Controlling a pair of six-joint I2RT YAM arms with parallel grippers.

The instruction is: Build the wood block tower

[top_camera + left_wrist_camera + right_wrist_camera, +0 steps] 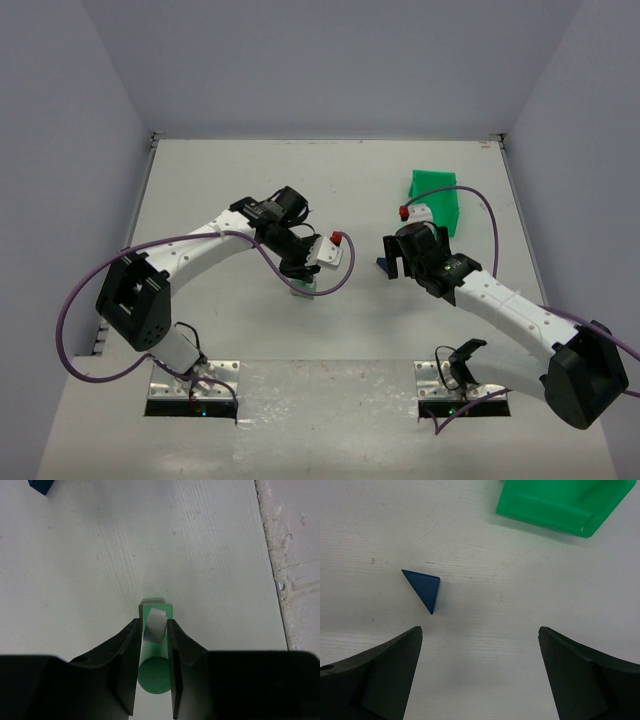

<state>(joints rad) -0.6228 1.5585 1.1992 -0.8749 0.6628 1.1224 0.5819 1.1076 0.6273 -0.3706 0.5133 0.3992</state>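
In the left wrist view, a green cylinder shows its round top between my fingers. A green square block lies just past the fingertips. A small pale piece sits between the tips; what it is does not show. My left gripper hugs the cylinder narrowly on both sides, and I cannot tell whether it presses. From above, that gripper hangs over the green stack. The dark blue wedge lies flat, ahead and left of my right gripper, which stands wide open and empty.
A bright green plastic bin stands at the back right, close behind the right gripper; its wall fills the top right of the right wrist view. The blue wedge shows far left. A rough table edge runs along the right.
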